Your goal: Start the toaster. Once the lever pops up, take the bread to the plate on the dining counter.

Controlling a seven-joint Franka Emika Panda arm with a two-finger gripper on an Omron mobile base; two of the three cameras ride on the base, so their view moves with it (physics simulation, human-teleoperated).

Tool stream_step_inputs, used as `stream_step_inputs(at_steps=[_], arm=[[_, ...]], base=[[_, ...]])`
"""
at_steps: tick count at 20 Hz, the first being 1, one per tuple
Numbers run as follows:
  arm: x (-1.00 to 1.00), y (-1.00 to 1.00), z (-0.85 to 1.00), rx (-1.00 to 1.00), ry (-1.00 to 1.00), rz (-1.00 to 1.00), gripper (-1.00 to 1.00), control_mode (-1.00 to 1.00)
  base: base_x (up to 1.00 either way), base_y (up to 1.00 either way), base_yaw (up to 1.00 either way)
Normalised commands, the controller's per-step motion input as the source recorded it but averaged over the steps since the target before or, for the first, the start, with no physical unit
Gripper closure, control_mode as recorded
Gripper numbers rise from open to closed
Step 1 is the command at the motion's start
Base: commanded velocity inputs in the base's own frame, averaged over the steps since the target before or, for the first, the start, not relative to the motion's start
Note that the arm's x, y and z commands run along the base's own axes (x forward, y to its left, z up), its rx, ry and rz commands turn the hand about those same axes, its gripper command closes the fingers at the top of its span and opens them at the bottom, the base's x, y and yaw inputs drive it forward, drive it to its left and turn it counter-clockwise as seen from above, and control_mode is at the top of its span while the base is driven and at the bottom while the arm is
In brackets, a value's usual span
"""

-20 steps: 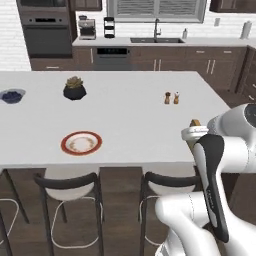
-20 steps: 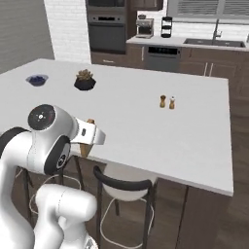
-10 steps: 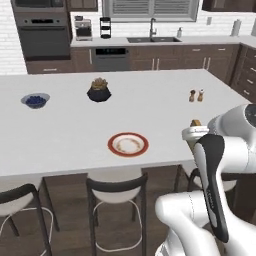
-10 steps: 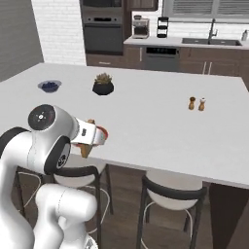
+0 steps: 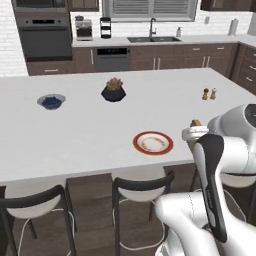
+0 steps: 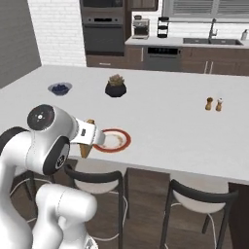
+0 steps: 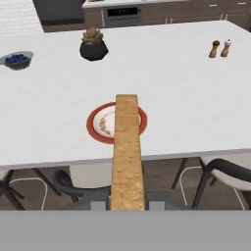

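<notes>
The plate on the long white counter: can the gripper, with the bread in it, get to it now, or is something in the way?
Probably yes. The plate lies near the counter edge, straight ahead of the gripper, which holds the bread edge-on. Nothing stands between them; the plant pot and blueberry bowl sit well beyond.

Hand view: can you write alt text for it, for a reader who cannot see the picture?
A tan slice of bread, seen edge-on, is held in the end effector and points at a red-rimmed plate on the white dining counter. Farther back stand a bowl of blueberries, a dark potted plant and two shakers.
</notes>
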Motion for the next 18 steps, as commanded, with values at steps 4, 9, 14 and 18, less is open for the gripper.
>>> stream_step_inputs(at_steps=[4, 9, 14, 18], arm=[[0.00, 0.00, 0.00, 0.00, 0.00, 0.00, 1.00, 1.00], [0.00, 0.00, 0.00, 0.00, 0.00, 0.00, 1.00, 1.00], [0.00, 0.00, 0.00, 0.00, 0.00, 0.00, 1.00, 1.00], [0.00, 0.00, 0.00, 0.00, 0.00, 0.00, 1.00, 1.00]], base=[[0.56, 0.35, -0.13], [0.41, 0.19, -0.08], [0.00, 0.00, 0.00], [0.00, 0.00, 0.00]])
